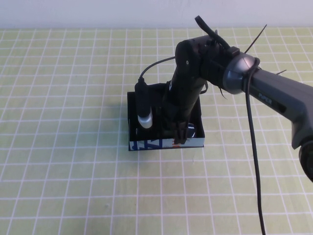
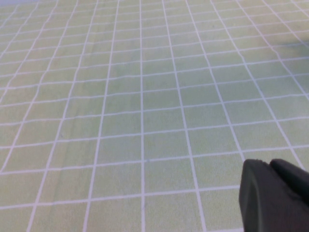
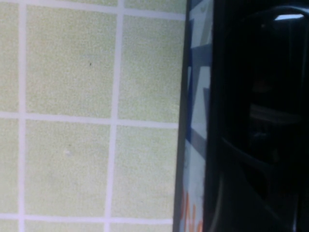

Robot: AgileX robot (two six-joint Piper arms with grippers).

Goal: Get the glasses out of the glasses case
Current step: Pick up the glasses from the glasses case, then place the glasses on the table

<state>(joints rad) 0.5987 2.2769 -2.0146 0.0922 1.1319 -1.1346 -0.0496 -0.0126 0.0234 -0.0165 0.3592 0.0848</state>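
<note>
From above, the right gripper (image 1: 180,133) dips into the black rectangular glasses case (image 1: 133,110) mid-counter, grip unreadable; its wrist camera shows the glossy black-framed glasses (image 3: 260,121); the left gripper (image 2: 275,198) idles elsewhere, spread unclear.

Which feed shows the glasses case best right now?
The high view: the whole glasses case sits mid-table, with the right claw reaching down inside it. The right wrist view shows a close strip of its printed wall, with the glossy black glasses and the mat beside it. The left wrist view shows only mat and the left claw, no case.
</note>
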